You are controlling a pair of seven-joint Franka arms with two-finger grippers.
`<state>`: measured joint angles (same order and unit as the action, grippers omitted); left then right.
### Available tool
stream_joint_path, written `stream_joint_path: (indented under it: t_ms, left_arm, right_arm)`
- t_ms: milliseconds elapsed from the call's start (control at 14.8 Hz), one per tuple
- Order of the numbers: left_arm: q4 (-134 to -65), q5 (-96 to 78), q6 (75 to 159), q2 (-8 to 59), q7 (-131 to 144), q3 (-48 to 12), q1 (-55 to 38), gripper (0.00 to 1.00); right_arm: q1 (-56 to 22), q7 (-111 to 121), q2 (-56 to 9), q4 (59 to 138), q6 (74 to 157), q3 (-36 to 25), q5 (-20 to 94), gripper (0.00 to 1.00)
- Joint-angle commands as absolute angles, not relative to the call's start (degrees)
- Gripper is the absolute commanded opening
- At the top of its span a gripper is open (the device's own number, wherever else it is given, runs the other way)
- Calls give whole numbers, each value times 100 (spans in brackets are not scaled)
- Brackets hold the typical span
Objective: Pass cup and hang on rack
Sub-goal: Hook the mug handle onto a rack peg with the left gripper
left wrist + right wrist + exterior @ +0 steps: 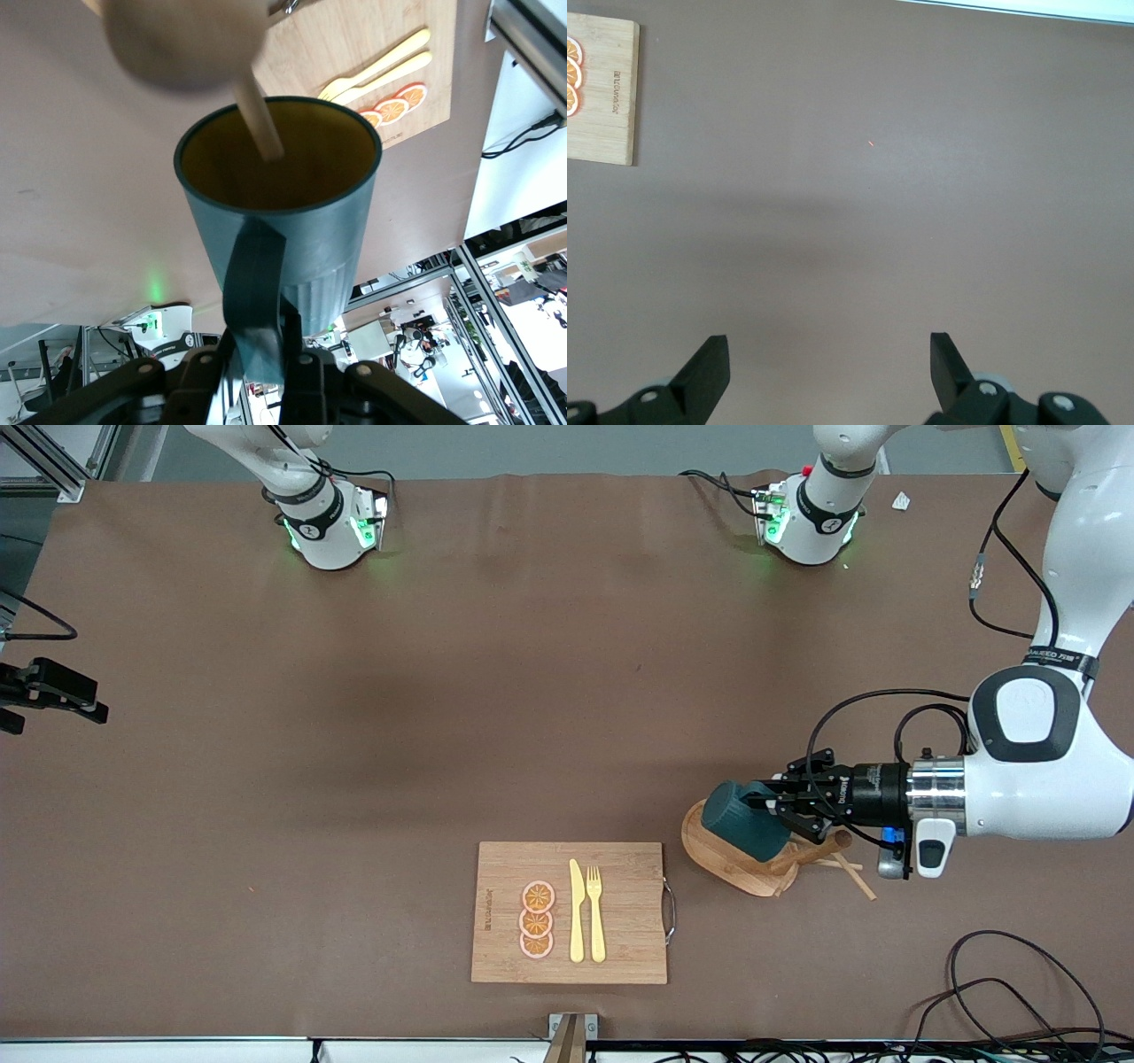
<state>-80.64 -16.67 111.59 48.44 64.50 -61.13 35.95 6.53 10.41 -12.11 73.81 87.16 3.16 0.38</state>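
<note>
Robot lab — aluminium framing, cables

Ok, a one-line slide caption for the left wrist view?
Left gripper clamps the dark teal ribbed cup by its handle, a wooden rack peg entering its mouth.

A wide brown table cover fills the scene, lightly creased near the top edge, with soft shadows across its middle. Grey floor runs along above it, and an aluminium frame sits at one corner. Loose black cables coil at the near edge by a white rail.
</note>
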Motion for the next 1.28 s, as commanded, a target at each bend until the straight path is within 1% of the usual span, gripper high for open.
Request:
stream_joint_path:
  t_ms: [0, 472, 607, 674, 742, 809, 876, 1011, 1146, 1213]
  left_arm:
    - [-8112, -1889, 11136, 4851, 6048, -6100, 3814, 1]
    - [-8121, -1898, 11101, 5080, 5608, -6029, 3911, 2]
    - [-8130, -1977, 11092, 5106, 5468, -5907, 3911, 6]
    - [-8130, -2082, 11092, 5106, 5432, -5837, 3902, 9]
    - [-8130, -2161, 11100, 5106, 5397, -5810, 3902, 13]
    - [-8130, -2197, 11092, 5106, 5379, -5801, 3902, 20]
    - [-8130, -2302, 11092, 5106, 5379, -5801, 3911, 30]
    - [-8121, -2347, 11092, 5063, 5422, -5792, 3902, 43]
    - [-8104, -2338, 11101, 5010, 5519, -5801, 3902, 58]
    - [-8095, -2320, 11101, 4984, 5598, -5818, 3902, 70]
  right_arm:
    - [685, 1116, -1107, 7462, 8701, 325, 70, 100]
    - [677, 1116, -1099, 7462, 8701, 334, 70, 100]
    - [677, 1116, -1107, 7462, 8701, 334, 70, 100]
    - [668, 1116, -1107, 7462, 8701, 334, 70, 100]
    - [677, 1116, -1107, 7462, 8701, 334, 70, 100]
    - [677, 1116, -1107, 7462, 8701, 334, 70, 100]
    - [677, 1116, -1107, 7462, 8701, 334, 70, 100]
    - [677, 1125, -1107, 7462, 8701, 334, 70, 100]
    - [677, 1116, -1107, 7462, 8701, 334, 70, 100]
    - [677, 1116, -1107, 7462, 8701, 334, 70, 100]
